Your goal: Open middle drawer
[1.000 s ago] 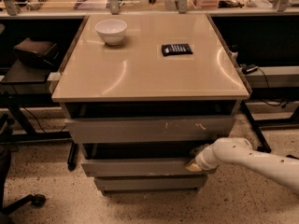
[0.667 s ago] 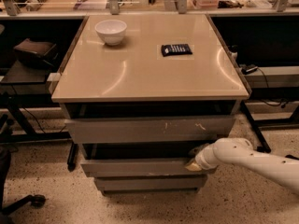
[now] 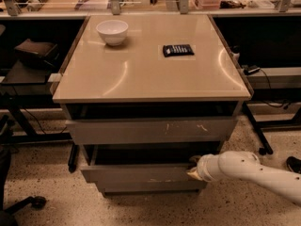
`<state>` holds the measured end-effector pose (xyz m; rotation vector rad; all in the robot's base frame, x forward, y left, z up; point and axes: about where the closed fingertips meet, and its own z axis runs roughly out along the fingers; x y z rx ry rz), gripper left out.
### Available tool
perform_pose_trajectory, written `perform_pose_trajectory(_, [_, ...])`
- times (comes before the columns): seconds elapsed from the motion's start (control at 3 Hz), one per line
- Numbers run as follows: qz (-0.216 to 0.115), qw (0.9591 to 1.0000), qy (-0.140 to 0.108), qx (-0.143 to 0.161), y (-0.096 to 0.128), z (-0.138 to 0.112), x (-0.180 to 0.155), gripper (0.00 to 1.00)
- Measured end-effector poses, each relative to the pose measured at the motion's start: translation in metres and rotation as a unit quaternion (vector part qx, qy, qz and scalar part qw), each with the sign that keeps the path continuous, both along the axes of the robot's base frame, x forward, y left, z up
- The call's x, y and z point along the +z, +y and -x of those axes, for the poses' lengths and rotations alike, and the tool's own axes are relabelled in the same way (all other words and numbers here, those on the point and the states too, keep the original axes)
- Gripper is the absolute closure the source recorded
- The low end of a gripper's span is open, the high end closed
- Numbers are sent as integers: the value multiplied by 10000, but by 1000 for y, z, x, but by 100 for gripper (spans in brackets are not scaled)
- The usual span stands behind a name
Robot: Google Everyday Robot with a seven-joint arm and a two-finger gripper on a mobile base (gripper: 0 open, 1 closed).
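Fingers: hidden against the panel, so I cannot tell whether they are apart or clamped. The cabinet (image 3: pixel 141 79) is unmoved. The middle drawer (image 3: pixel 136 174), at 6 o'clock, has slid slightly outward. The gripper (image 3: pixel 193 173) sits at its 3 o'clock end, so the pull seems underway, with most travel left.

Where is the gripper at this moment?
In the camera view, the gripper sits low on the right, at the right end of the middle drawer, below the scratched drawer front.
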<state>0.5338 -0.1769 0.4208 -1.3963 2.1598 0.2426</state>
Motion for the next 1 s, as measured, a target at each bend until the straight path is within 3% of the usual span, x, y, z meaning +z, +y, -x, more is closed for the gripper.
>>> perform_pose_trajectory(0.33, [0, 10000, -2, 0, 0, 0, 3, 100])
perform_pose_trajectory(0.67, [-64, 9997, -229, 19, 3, 23, 11, 100])
perform_pose_trajectory(1.0, [-64, 9997, -229, 19, 3, 23, 16, 100])
